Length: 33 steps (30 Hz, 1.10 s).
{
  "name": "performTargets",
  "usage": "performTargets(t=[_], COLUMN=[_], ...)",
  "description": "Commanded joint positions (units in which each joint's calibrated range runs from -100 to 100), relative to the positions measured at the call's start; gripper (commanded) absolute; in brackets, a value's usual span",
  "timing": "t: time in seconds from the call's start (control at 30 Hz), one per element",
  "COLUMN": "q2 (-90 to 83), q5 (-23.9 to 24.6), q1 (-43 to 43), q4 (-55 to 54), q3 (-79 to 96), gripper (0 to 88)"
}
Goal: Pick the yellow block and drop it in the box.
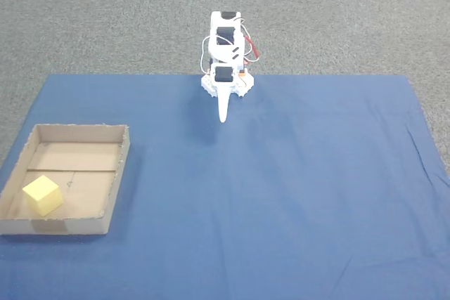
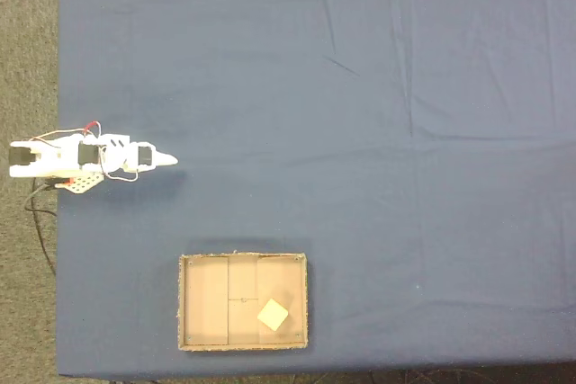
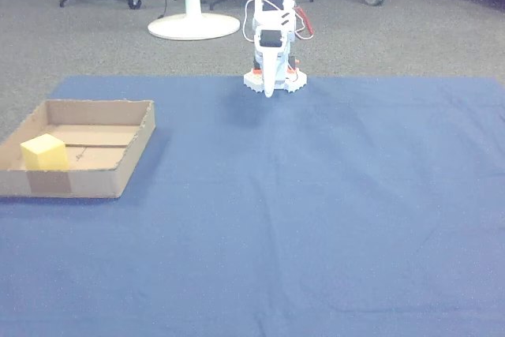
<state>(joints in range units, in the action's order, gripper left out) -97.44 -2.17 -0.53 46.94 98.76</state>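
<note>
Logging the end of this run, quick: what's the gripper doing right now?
Gripper: closed, holding nothing; folded back near the arm's base. The block lies in the box.

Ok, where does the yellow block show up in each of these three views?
A fixed view: yellow block lower left, on the floor of the box, near its front wall.
A fixed view: the block bottom centre, in the box's right part.
Other view: the block far left, in the box.
Shared landmark: the folded white arm, its gripper apart from the box.
</note>
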Motion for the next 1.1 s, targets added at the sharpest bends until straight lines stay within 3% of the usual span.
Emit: performTargets(t=[0.0,1.07], q2=[-0.28,-0.28], q5=[0.49,1.37], q1=[-0.06,0.96], q4=[0.89,0.97], q3=[0.97,0.97], gripper=[0.2,0.2])
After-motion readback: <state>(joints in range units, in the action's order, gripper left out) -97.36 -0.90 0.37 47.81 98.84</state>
